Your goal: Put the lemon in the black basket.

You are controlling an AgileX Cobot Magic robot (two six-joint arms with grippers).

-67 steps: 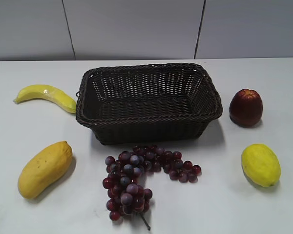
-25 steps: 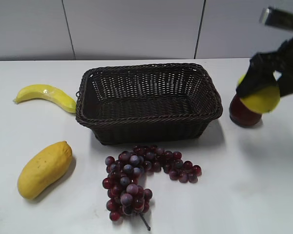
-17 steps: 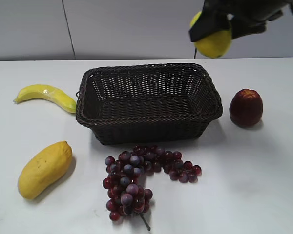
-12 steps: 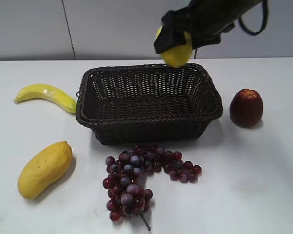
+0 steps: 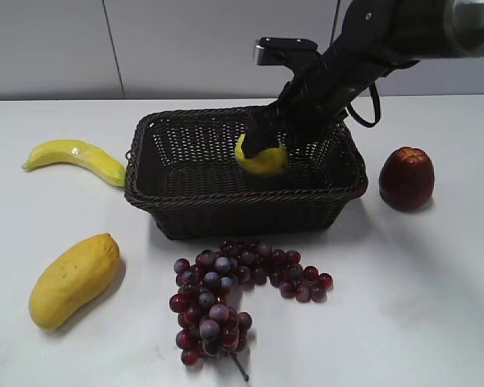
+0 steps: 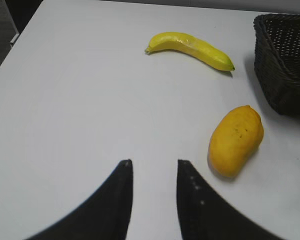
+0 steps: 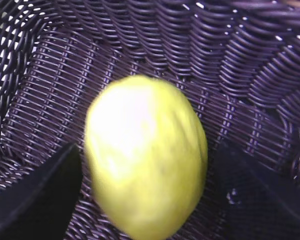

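The lemon [image 5: 261, 158] is bright yellow and sits low inside the black basket [image 5: 226, 193], near its middle. My right gripper [image 5: 268, 133] reaches down into the basket just above it. In the right wrist view the lemon [image 7: 146, 155] is blurred between the two jaws of my right gripper [image 7: 147, 148], with a thin gap on each side, over the basket's woven floor [image 7: 55, 85]. The jaws look open. My left gripper [image 6: 155, 163] is open and empty above the bare table.
A banana [image 5: 74, 160] lies left of the basket, a mango [image 5: 73, 279] at the front left, dark grapes [image 5: 234, 294] in front, and a red apple [image 5: 406, 177] to the right. The left wrist view shows the banana [image 6: 190, 46], mango [image 6: 236, 141] and basket corner [image 6: 285, 60].
My right arm picked the lemon up from the front right, carried it high over the apple to the basket, and lowered it in. The jaws now stand slightly apart from it.
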